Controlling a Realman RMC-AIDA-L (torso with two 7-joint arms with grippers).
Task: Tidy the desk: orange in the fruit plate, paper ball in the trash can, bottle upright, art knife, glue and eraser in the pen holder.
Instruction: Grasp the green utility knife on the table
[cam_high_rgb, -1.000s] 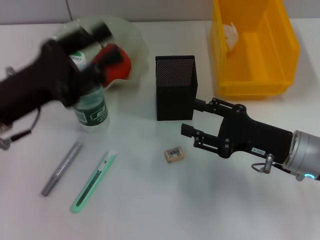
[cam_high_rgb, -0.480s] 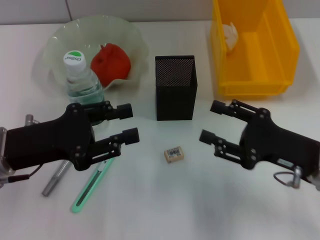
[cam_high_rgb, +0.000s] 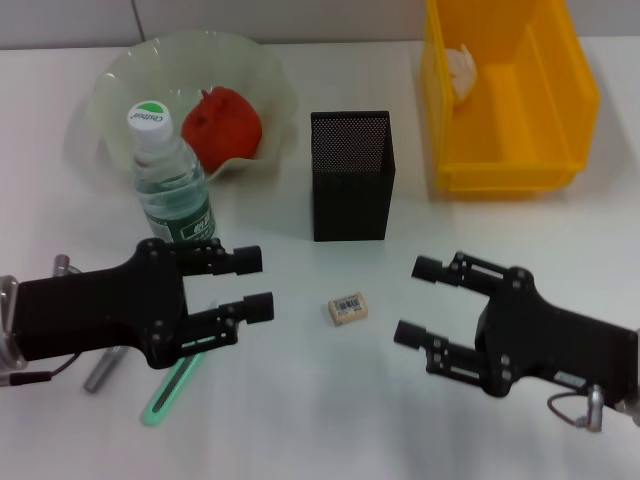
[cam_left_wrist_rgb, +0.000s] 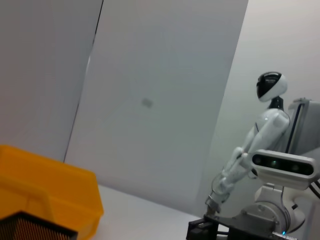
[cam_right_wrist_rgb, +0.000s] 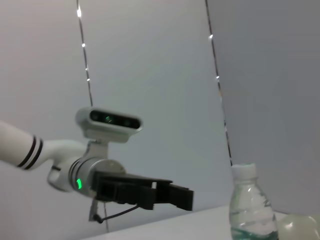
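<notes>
Done so far: the orange (cam_high_rgb: 222, 122) sits in the fruit plate (cam_high_rgb: 110, 85), the paper ball (cam_high_rgb: 461, 68) lies in the yellow trash can (cam_high_rgb: 580, 100), and the bottle (cam_high_rgb: 172, 185) stands upright just in front of the plate.

Left to do: the eraser (cam_high_rgb: 348, 308), the art knife (cam_high_rgb: 172, 385) and the glue (cam_high_rgb: 100, 368) are on the desk (cam_high_rgb: 320, 420), not in the pen holder (cam_high_rgb: 350, 175).

Left gripper (cam_high_rgb: 258, 283): jaws apart, holding nothing, hovering well above the desk with its fingers pointing toward the eraser. Its body covers most of the art knife and glue.

Right gripper (cam_high_rgb: 412, 300): jaws apart as well, empty, pointing back at the eraser from the other side.

Key relation: the eraser lies between the two grippers, in front of the pen holder and apart from it. It looks slightly nearer the right one, though the margin is small.

Eraser's lie: flat, its long side running roughly across the desk, left to right.

Knife and glue: both lie slanted on the left, under the left arm, so those look like that arm's job.
</notes>
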